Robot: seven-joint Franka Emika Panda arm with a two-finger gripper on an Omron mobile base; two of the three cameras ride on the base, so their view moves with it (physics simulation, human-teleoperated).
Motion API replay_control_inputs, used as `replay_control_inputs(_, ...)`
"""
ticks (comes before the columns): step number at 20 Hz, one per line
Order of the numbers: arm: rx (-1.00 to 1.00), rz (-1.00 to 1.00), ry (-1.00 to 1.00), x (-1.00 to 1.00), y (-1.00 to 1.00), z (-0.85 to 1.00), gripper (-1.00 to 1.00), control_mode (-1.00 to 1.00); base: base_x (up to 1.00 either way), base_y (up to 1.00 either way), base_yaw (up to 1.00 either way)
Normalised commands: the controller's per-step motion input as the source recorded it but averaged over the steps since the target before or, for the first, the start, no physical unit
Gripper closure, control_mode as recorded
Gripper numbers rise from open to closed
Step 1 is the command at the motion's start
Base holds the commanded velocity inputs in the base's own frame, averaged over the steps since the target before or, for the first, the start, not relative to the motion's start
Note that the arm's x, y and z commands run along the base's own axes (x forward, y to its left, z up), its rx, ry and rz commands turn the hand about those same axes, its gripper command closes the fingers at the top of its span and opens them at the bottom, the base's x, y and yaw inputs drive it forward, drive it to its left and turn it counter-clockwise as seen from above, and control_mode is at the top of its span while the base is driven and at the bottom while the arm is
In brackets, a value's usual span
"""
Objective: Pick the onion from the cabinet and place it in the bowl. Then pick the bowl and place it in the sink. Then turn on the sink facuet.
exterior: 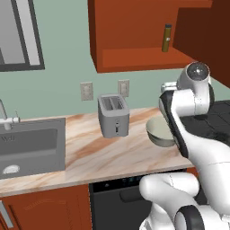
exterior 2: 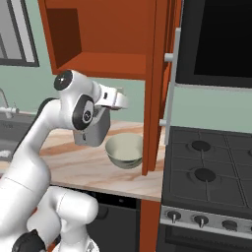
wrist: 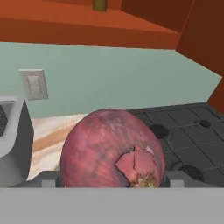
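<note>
In the hand view the reddish-purple onion [wrist: 109, 151] sits close up between the two fingertips [wrist: 47, 178] of my gripper [wrist: 111, 178], which is shut on it. The hand [exterior 2: 118, 100] hangs in the air below the open cabinet [exterior: 134, 31], above the pale grey-cream bowl [exterior: 158, 133] [exterior 2: 124, 150] on the marble counter. The dark grey sink [exterior: 27, 146] lies at the far left of the counter, with the faucet [exterior: 4, 116] behind it. The arm partly hides the bowl in the left base view.
A grey toaster [exterior: 113, 115] stands on the counter [exterior: 94, 152] between sink and bowl. An olive-brown bottle [exterior: 166, 38] stands on the cabinet shelf. The black stove [exterior 2: 206, 167] lies right of the bowl, past the open cabinet door [exterior 2: 155, 88]. Wall outlets [exterior: 86, 91] sit behind the toaster.
</note>
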Motion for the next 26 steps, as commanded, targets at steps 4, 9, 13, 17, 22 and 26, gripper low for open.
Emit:
replay_control_inputs(4,0.01,0.00,0.38,-0.49,0.21,-0.90,1.00,-1.00,0.00,0.00,0.00)
replay_control_inputs(9,0.02,0.00,0.38,0.00,0.01,-1.00,1.00,-1.00,0.00,0.00,0.00)
replay_control_inputs(13,0.07,0.00,0.32,0.16,-0.08,-1.00,1.00,-1.00,0.00,0.00,0.00)
replay_control_inputs(17,0.12,0.00,0.24,0.27,-0.16,-0.78,1.00,-1.00,0.00,0.00,0.00)
replay_control_inputs(22,0.11,0.00,0.18,0.34,-0.14,-0.45,1.00,-1.00,0.00,0.00,0.00)
replay_control_inputs(26,0.04,0.00,0.12,0.24,-0.02,-0.31,1.00,-1.00,0.00,0.00,0.00)
